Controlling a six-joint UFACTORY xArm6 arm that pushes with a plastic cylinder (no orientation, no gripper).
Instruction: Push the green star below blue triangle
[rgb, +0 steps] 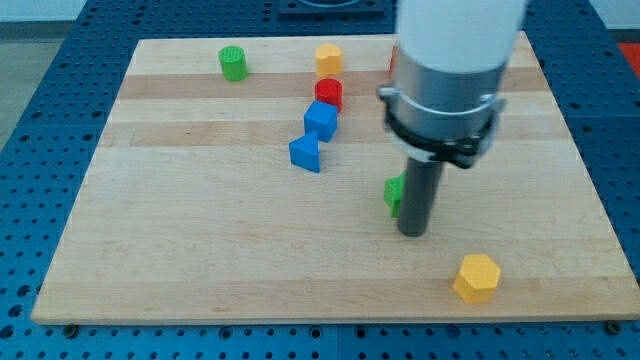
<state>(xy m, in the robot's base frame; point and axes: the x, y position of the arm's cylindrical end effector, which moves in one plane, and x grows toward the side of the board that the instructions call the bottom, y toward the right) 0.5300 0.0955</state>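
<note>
The green star (393, 193) lies right of the board's middle, mostly hidden behind my rod; only its left edge shows. My tip (413, 234) rests on the board just right of and slightly below the star, touching or nearly touching it. The blue triangle (305, 154) lies left of the star and a little higher, about a hand's width away. A blue cube (321, 120) sits just above and to the right of the triangle.
A red cylinder (329, 94) and a yellow block (329, 58) stand above the blue cube. A green cylinder (233, 63) is at the top left. A yellow hexagon (477, 277) lies at the bottom right. A red block (393, 60) peeks out behind the arm.
</note>
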